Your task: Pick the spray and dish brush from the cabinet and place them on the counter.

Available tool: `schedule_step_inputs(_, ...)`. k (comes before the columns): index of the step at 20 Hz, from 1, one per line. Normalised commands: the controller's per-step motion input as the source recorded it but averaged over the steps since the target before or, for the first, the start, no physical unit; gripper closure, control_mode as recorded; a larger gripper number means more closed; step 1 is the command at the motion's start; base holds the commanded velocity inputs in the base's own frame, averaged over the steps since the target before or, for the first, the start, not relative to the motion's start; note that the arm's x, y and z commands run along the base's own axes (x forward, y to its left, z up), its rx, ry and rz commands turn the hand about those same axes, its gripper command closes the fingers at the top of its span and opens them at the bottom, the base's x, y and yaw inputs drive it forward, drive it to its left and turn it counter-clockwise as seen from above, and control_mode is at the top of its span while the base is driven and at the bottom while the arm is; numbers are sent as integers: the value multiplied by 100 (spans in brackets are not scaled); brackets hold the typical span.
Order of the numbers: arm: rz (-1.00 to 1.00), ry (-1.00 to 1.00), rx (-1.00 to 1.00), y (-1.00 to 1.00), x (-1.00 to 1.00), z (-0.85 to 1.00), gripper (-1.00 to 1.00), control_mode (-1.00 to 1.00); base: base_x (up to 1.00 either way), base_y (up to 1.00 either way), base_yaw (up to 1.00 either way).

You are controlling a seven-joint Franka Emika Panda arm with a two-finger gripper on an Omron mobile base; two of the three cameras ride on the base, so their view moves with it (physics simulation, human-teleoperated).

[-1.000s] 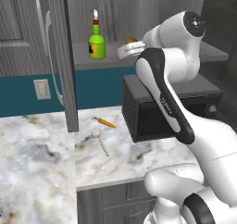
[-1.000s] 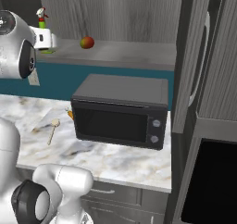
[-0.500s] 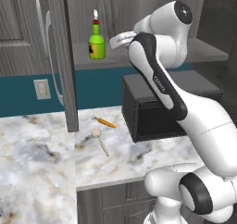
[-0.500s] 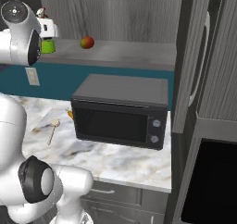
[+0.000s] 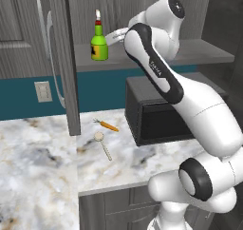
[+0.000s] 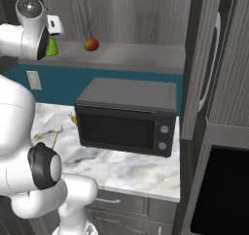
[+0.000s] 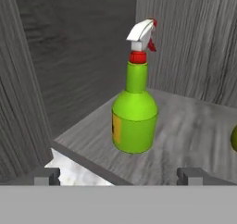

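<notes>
The spray, a green bottle with a red-and-white nozzle, stands upright at the left end of the cabinet shelf. My gripper hovers just to its right at neck height, open and empty. In the hand view the spray stands straight ahead, a short way beyond the open gripper, whose fingertips are spread wider than the bottle. The dish brush lies flat on the marble counter below. In the right base view the brush lies left of the microwave, and my arm hides most of the spray.
A black microwave sits on the counter under the shelf. An orange carrot lies just behind the brush. An apple rests further along the shelf. The open cabinet door stands left of the spray.
The arm has reached forward and up toward the shelf, bringing the open gripper closer to the spray. The spray and brush have not moved.
</notes>
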Motion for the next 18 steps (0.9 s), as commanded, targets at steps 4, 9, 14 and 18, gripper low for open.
schedule_step_inputs(4,9,0,-1,17,37,-7,-100,-100,0,0,0)
schedule_step_inputs(9,1,0,-5,12,35,-3,-100,-100,0,0,0)
schedule_step_inputs(14,-3,0,-6,12,30,-5,-100,-100,0,0,0)
schedule_step_inputs(18,-2,0,-4,16,33,-10,-100,-100,0,0,0)
